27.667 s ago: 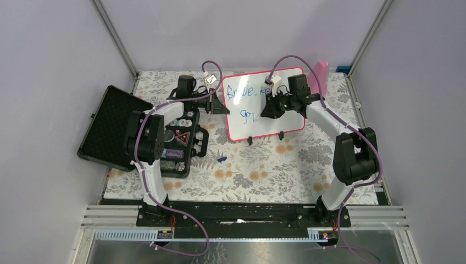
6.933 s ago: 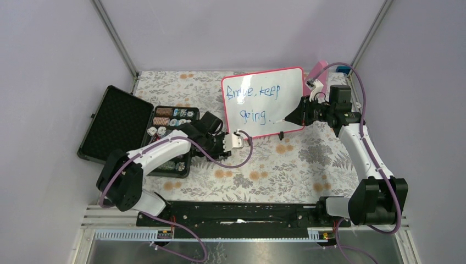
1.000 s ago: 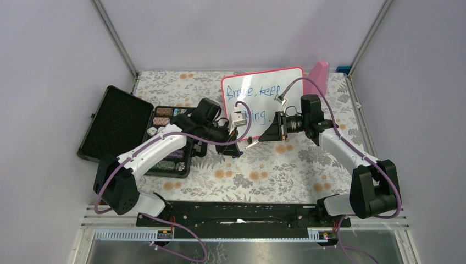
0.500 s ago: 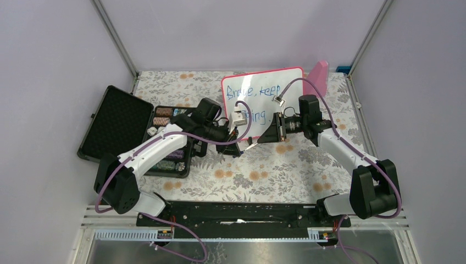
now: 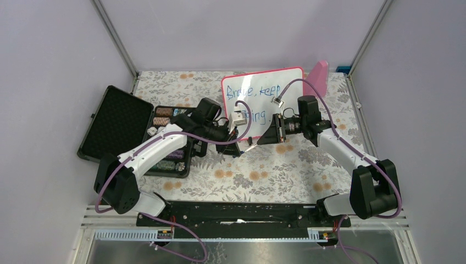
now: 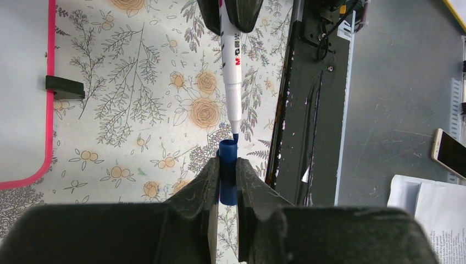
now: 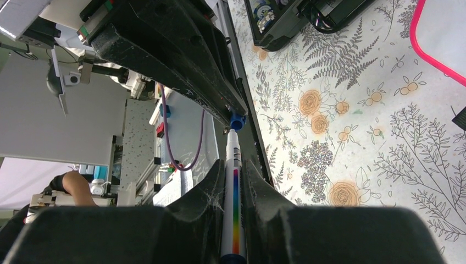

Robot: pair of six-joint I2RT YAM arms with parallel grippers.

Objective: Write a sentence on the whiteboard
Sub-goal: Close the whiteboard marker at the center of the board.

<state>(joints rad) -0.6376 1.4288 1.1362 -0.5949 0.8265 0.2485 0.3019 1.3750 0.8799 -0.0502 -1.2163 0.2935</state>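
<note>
The whiteboard point(image 5: 287, 80) stands upright at the back on black feet. The sentence point(image 5: 254, 92) is on it in blue, partly hidden by both arms. In front of the board the two grippers meet nose to nose. My left gripper point(image 6: 227, 163) is shut on a small blue marker cap point(image 6: 227, 181). My right gripper point(image 7: 234, 165) is shut on a white marker point(image 7: 233, 184) with a rainbow stripe. The marker point(image 6: 232, 71) points straight at the cap, its blue tip just at the cap's mouth. From above, the marker point(image 5: 251, 144) bridges the left gripper point(image 5: 238, 148) and right gripper point(image 5: 264, 139).
An open black case point(image 5: 112, 126) with rolls in its tray point(image 5: 171, 144) lies at the left. A pink paddle point(image 5: 319, 73) leans behind the board's right end. A board foot point(image 6: 64, 87) stands on the floral mat. Beyond the mat's near edge is the black base rail point(image 6: 308, 110).
The right gripper has slid a little leftward, bringing the marker's tip up to the cap held by the left gripper. The left arm has barely moved in the last second.
</note>
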